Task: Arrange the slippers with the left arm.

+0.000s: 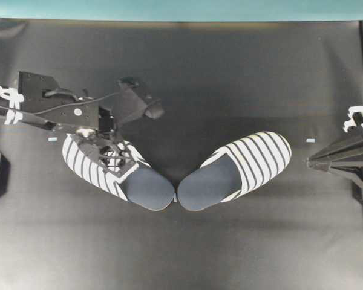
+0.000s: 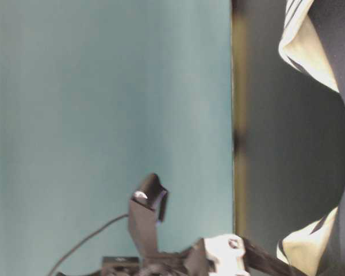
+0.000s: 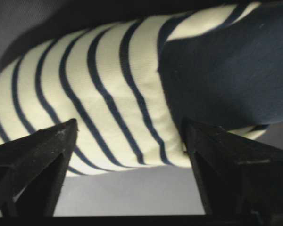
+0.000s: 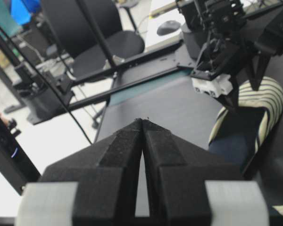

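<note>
Two slippers lie on the black table with their navy heels nearly touching in the middle. The left slipper (image 1: 139, 181) has its striped toe toward the upper left. The right slipper (image 1: 239, 169) has its toe toward the upper right. My left gripper (image 1: 112, 158) hangs over the left slipper's striped toe cover (image 3: 104, 89) and hides part of it. It is open, with one finger (image 3: 37, 160) on each side of the cover, and I cannot tell if they touch it. My right gripper (image 4: 142, 121) is shut and empty, at the right edge of the overhead view (image 1: 311, 162).
The black table (image 1: 187, 78) ends at a teal wall (image 1: 181, 9) at the back. Small tape marks lie at the left (image 1: 52, 139) and right (image 1: 310, 140). The right wrist view shows the left arm (image 4: 217, 52) over a slipper (image 4: 252, 110).
</note>
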Robot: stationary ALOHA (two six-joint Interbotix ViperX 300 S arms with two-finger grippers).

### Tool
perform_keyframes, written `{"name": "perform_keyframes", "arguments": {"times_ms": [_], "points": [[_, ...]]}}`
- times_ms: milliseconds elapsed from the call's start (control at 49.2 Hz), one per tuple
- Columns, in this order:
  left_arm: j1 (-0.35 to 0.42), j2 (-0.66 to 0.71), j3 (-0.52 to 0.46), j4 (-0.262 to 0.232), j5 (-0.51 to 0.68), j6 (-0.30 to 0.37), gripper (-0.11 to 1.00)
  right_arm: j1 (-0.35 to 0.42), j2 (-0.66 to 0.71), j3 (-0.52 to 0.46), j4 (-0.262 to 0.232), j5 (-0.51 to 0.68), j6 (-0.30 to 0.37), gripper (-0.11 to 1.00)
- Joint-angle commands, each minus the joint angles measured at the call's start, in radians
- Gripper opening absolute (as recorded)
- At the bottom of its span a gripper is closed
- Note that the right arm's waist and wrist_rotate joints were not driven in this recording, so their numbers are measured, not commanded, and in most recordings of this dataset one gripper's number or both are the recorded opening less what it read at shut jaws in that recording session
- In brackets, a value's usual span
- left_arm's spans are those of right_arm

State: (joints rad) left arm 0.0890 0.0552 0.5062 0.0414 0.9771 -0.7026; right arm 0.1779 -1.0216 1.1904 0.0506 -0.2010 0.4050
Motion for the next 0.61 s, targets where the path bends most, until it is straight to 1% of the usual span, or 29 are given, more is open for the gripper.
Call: {"name": "perform_keyframes", "arguments": {"times_ms": [0, 61, 142, 203, 305, 366, 406, 589], "points": [[-0.005, -0.011, 0.014, 0.005, -0.052, 0.005, 0.84, 0.0, 0.0, -0.005, 0.003, -0.005, 0.0, 0.0], [-0.008, -0.017, 0.015, 0.005, -0.081, 0.009, 0.78, 0.0, 0.0, -0.003, 0.002, -0.005, 0.0, 0.0], [-0.018, -0.023, 0.002, 0.005, -0.092, 0.02, 0.6, 0.0, 0.0, 0.002, 0.002, -0.005, -0.002, 0.0], [-0.026, -0.031, -0.017, 0.005, -0.091, 0.038, 0.43, 0.0, 0.0, 0.003, 0.002, -0.005, -0.002, 0.0], [-0.026, -0.055, -0.04, 0.005, -0.086, 0.104, 0.15, 0.0, 0.0, 0.005, 0.003, -0.005, 0.0, 0.0], [-0.025, -0.074, -0.051, 0.009, -0.084, 0.169, 0.03, 0.0, 0.0, 0.005, 0.003, -0.005, -0.002, 0.0], [-0.025, -0.086, -0.06, 0.011, -0.083, 0.218, 0.01, 0.0, -0.002, 0.005, 0.002, -0.003, -0.002, 0.0], [-0.023, -0.107, -0.1, 0.011, -0.049, 0.42, 0.01, 0.0, -0.003, 0.005, 0.003, -0.005, 0.0, 0.0]]}}
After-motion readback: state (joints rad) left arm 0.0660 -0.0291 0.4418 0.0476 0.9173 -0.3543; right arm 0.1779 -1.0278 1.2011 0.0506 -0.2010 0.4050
